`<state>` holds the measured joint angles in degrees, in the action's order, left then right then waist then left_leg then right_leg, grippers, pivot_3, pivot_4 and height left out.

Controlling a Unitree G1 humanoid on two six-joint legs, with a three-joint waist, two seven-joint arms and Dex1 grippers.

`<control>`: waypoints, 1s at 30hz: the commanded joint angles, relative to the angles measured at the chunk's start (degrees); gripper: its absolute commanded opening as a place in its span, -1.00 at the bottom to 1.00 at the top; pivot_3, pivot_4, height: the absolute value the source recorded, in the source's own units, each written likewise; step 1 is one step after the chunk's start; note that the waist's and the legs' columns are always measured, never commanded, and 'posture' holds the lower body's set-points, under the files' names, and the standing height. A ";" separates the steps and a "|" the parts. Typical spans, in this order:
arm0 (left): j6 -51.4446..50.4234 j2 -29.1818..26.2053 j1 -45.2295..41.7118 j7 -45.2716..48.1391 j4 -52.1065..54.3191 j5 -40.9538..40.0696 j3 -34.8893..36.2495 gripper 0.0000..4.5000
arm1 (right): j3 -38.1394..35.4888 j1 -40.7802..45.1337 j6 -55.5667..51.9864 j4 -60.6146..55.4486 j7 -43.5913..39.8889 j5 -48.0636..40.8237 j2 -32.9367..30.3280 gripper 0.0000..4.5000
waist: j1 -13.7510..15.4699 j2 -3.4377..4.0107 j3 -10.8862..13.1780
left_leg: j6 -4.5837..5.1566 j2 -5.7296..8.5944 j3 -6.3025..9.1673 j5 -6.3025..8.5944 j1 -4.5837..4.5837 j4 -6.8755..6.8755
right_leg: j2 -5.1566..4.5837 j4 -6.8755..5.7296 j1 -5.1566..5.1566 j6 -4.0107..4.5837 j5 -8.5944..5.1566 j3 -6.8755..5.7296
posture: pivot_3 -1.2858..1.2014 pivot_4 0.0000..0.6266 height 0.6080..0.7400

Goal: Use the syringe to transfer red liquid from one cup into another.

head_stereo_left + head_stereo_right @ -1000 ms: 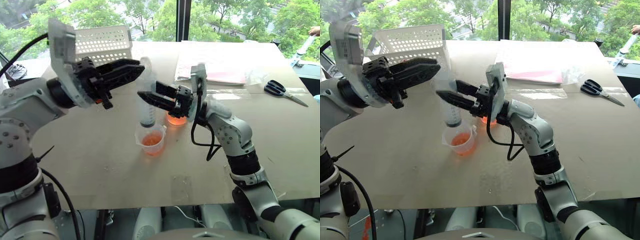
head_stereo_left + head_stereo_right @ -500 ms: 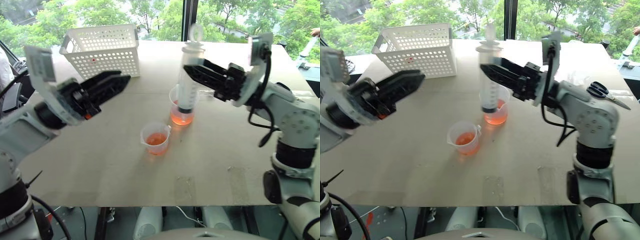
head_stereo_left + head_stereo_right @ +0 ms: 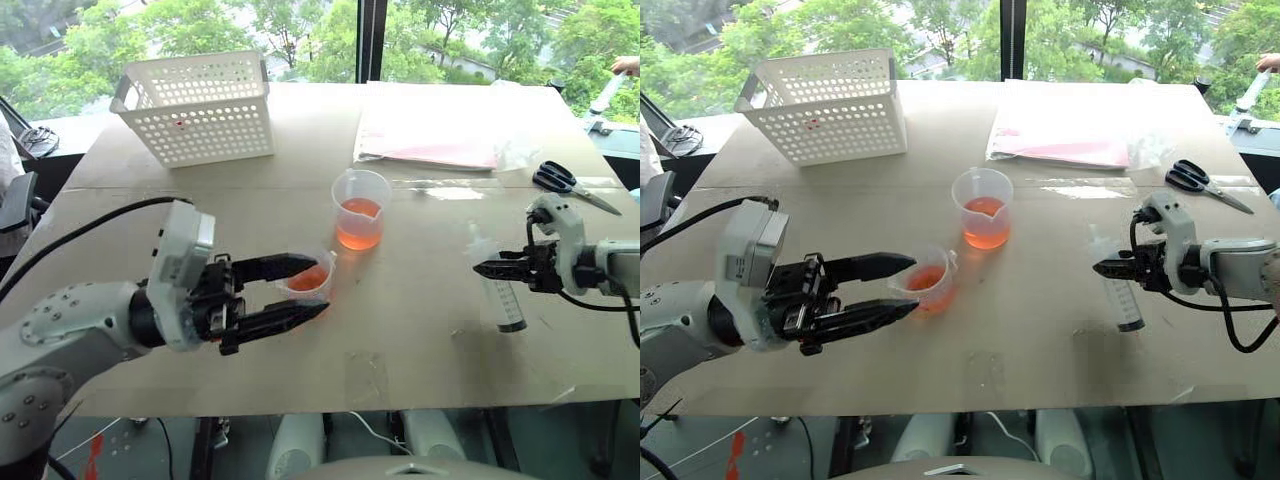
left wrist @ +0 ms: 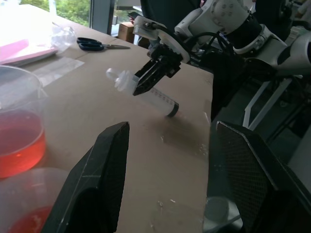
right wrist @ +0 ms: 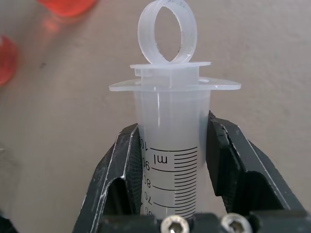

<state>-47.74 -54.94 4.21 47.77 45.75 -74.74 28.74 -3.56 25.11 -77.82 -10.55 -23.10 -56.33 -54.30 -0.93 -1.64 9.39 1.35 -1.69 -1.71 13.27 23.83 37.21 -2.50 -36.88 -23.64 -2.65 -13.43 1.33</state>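
Syringe clamped between right gripper's fingers.

Bare counter is left between the small cup and the syringe. The middle is blocked by the big cup, the far-left corner by the basket.

Small beaker front-left of tall beaker; syringe far right.
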 commanded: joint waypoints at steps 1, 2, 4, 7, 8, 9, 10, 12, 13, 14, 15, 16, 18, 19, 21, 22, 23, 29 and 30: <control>3.30 -1.32 3.05 6.76 3.24 3.84 1.99 0.28 | 2.22 1.24 3.18 1.99 -1.67 5.23 1.34 -0.36 | 0.18 -0.03 -0.02 | 0.00 0.00 -0.02 0.00 0.00 0.00 | 0.00 0.00 0.00 0.00 0.00 0.02 | 0.03 -0.52 1.00; 3.93 -1.42 3.88 7.92 3.52 4.91 2.04 0.28 | 2.58 1.48 3.36 2.43 -2.01 6.11 1.82 -0.36 | 0.20 -0.05 -0.03 | 0.01 0.00 -0.01 0.01 0.01 0.00 | 0.00 0.03 0.01 0.00 0.00 -0.02 | 0.03 -0.52 1.00; 5.29 -1.80 4.97 9.93 4.01 7.18 1.36 0.28 | 3.89 2.29 4.21 4.65 -2.23 8.66 3.32 -0.36 | 0.20 -0.08 -0.05 | 0.01 0.00 -0.02 0.01 0.02 0.00 | 0.00 0.05 0.01 0.00 0.00 -0.01 | 0.03 -0.52 1.00; 6.79 -1.58 5.05 10.77 4.36 8.49 0.01 0.28 | 6.14 2.92 5.77 6.81 -4.25 12.06 4.10 -0.36 | 0.20 -0.12 -0.08 | 0.01 -0.01 -0.03 0.01 0.00 0.02 | 0.00 0.06 0.03 0.00 0.00 0.00 | 0.03 -0.52 1.00; 7.29 -1.49 5.13 11.08 4.38 9.15 -0.28 0.28 | 6.21 2.96 5.96 6.85 -4.90 12.52 4.09 -0.14 | 0.21 -0.13 -0.08 | 0.01 -0.02 -0.03 0.01 -0.01 0.03 | 0.00 0.06 0.04 0.00 0.00 -0.01 | 0.03 -0.52 1.00; 7.72 -1.47 5.25 11.40 4.38 9.73 -0.49 0.28 | 6.19 3.00 6.10 6.87 -5.45 12.99 4.12 0.13 | 0.22 -0.13 -0.08 | 0.02 -0.11 -0.01 0.01 -0.01 0.04 | 0.00 0.06 0.05 0.00 0.00 0.00 | 0.03 -0.52 1.00; 8.09 -1.12 5.41 11.19 4.29 10.11 -0.74 0.28 | 5.42 3.04 5.66 6.69 -6.07 12.81 4.01 0.31 | 0.24 -0.12 -0.08 | 0.02 -0.14 0.00 0.01 0.00 0.05 | 0.00 0.05 0.05 0.00 0.00 -0.01 | 0.03 -0.52 1.00; 8.95 -0.06 5.23 9.96 3.87 10.92 -1.34 0.28 | 4.04 2.63 5.67 5.66 -7.53 13.00 2.63 0.64 | 0.24 -0.11 -0.08 | 0.02 -0.16 -0.02 0.02 -0.01 0.05 | 0.00 0.05 0.05 0.00 0.01 0.01 | 0.03 -0.52 1.00; 9.27 0.26 5.28 9.60 3.84 11.17 -1.53 0.28 | 3.17 2.22 5.74 4.95 -8.24 12.96 1.82 0.87 | 0.29 -0.08 -0.06 | 0.03 -0.18 -0.02 0.02 0.00 0.05 | 0.01 0.05 0.05 0.00 0.01 0.00 | 0.03 -0.52 1.00; 9.50 0.60 5.49 9.21 3.94 11.24 -1.63 0.28 | 2.44 1.45 6.14 4.05 -9.23 13.03 0.82 0.97 | 0.38 -0.08 -0.06 | 0.03 -0.18 -0.03 0.02 0.01 0.04 | 0.01 0.05 0.04 0.00 0.01 0.01 | 0.03 -0.52 1.00; 9.57 1.42 5.25 7.37 3.86 10.42 -1.65 0.28 | 1.60 -0.15 8.22 2.26 -11.15 13.57 -0.89 0.97 | 0.56 -0.07 -0.05 | 0.03 -0.19 -0.03 0.02 0.03 0.05 | 0.01 0.05 0.04 0.00 0.01 0.00 | 0.03 -0.52 1.00; 9.62 2.00 5.25 6.10 3.85 9.74 -1.51 0.28 | 0.99 -1.41 9.68 0.83 -12.54 13.96 -2.03 0.97 | 0.76 -0.01 -0.02 | 0.05 -0.19 -0.02 0.03 0.06 0.04 | 0.00 0.06 0.03 0.00 0.00 -0.02 | 0.03 -0.52 1.00; 9.78 4.14 3.96 0.41 3.27 6.45 -1.32 0.28 | -3.70 -3.96 11.66 -1.93 -15.18 11.91 -2.54 0.97 | 0.68 -0.01 -0.02 | 0.09 -0.19 -0.03 0.06 0.06 0.03 | -0.02 0.08 0.02 -0.03 0.00 -0.01 | 0.03 -0.52 1.00; 9.96 5.46 2.32 -3.29 2.53 5.21 -1.88 0.28 | -6.54 -4.85 12.77 -3.01 -15.96 10.73 -2.04 0.97 | 0.48 0.00 -0.01 | 0.09 -0.22 -0.03 0.06 0.06 0.03 | 0.00 0.08 0.02 -0.06 0.02 -0.01 | 0.03 -0.52 1.00; 10.81 9.45 -2.44 -14.78 0.21 2.26 -3.35 0.28 | -14.39 -7.49 19.30 -6.26 -18.80 8.26 1.06 0.97 | 0.58 0.01 -0.01 | 0.09 -0.27 -0.04 0.06 0.03 0.03 | 0.03 0.07 0.03 -0.12 0.05 0.01 | 0.03 -0.52 1.00; 11.37 11.62 -4.56 -20.09 -0.96 2.36 -3.47 0.28 | -17.65 -8.77 22.99 -8.07 -19.35 8.06 2.88 0.97 | 0.73 0.01 -0.01 | 0.09 -0.28 -0.01 0.06 0.03 0.05 | 0.05 0.04 0.04 -0.24 0.12 0.00 | 0.03 -0.52 1.00; 11.69 13.34 -5.98 -24.75 -2.11 3.03 -3.18 0.28 | -20.30 -10.20 26.10 -9.73 -20.02 7.98 4.44 0.97 | 0.85 0.01 -0.01 | 0.09 -0.33 0.04 0.06 0.01 0.08 | 0.15 0.06 0.10 -0.27 0.14 -0.02 | 0.03 -0.52 1.00; 11.93 13.83 -1.33 -28.85 -9.14 10.64 2.70 0.28 | -26.95 -24.76 43.58 -17.30 -27.53 15.45 7.14 0.97 | 0.65 -0.05 -0.06 | 0.08 -0.39 0.06 0.06 -0.01 0.14 | 0.28 0.07 0.16 -0.28 0.17 -0.02 | 0.03 -0.52 1.00; 12.23 13.20 0.96 -26.69 -9.94 12.11 3.77 0.28 | -28.08 -28.00 46.35 -17.15 -29.15 16.96 7.51 0.97 | 0.59 -0.05 -0.06 | 0.07 -0.40 0.00 0.07 -0.03 0.12 | 0.28 0.08 0.16 -0.27 0.16 0.03 | 0.03 -0.52 1.00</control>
<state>-36.72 -40.91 4.38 19.02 35.67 -64.19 30.06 -28.54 -1.94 -35.43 -26.28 -50.09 -40.73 -46.68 -0.34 -1.69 9.32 1.42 -2.09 -1.78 13.34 23.82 37.30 -2.23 -36.79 -23.51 -2.91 -13.28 1.39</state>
